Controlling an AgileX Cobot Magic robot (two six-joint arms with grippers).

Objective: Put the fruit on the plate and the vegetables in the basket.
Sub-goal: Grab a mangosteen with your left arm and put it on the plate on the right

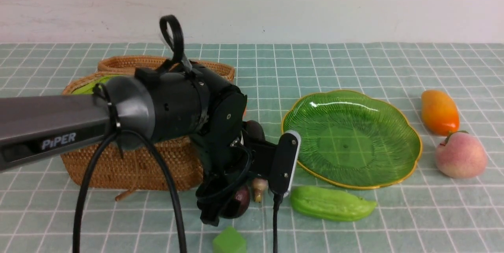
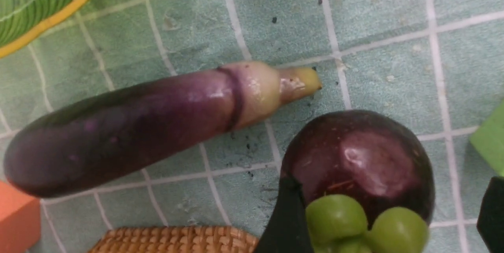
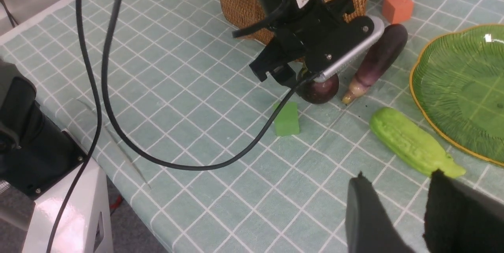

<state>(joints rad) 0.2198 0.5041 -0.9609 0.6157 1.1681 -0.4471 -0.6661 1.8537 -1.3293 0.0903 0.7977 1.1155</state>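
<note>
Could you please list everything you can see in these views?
basket: 1, tan wicker, left
plate: 1, green, centre-right
mango: 1, orange-yellow, right of plate
peach: 1, pink, in front of mango
gourd: 1, light green, in front of plate
eggplant: 1, purple, between basket and plate
mangosteen: 1, dark purple, by eggplant's stem
green cube: 1, green, front
orange cube: 1, orange, beside basket
left gripper: 1, black, open around mangosteen
right gripper: 1, black, open, high above table

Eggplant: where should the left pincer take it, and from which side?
I'd grip the eggplant across its thick purple middle, from straight above: it lies flat, and the mangosteen crowds its tapered stem end.
</note>
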